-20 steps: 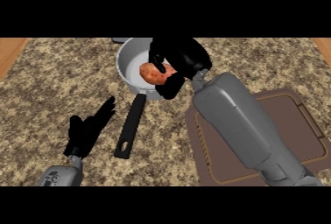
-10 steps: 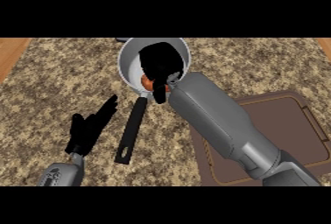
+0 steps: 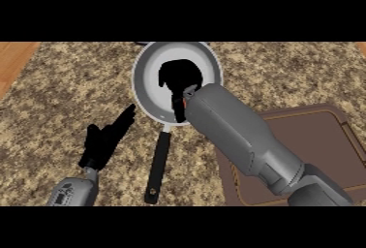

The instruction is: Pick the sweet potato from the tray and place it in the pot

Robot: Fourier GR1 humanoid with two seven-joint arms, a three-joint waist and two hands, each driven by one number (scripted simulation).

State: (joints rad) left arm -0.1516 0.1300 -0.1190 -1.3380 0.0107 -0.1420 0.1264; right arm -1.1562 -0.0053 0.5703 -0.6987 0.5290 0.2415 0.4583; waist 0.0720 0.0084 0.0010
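my right hand point(image 3: 178, 80) is low inside the pot point(image 3: 143, 63), upper middle of the frame, so the sweet potato point(image 3: 184, 103) lands inside; only its orange edge shows by the wrist. i cannot tell if this hand is closed. my left hand point(image 3: 106, 140) rests spread, lower left, out of the way.

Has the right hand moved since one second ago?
Yes. Judged against the pot, the right hand has gone from the far right rim to the pot's middle.
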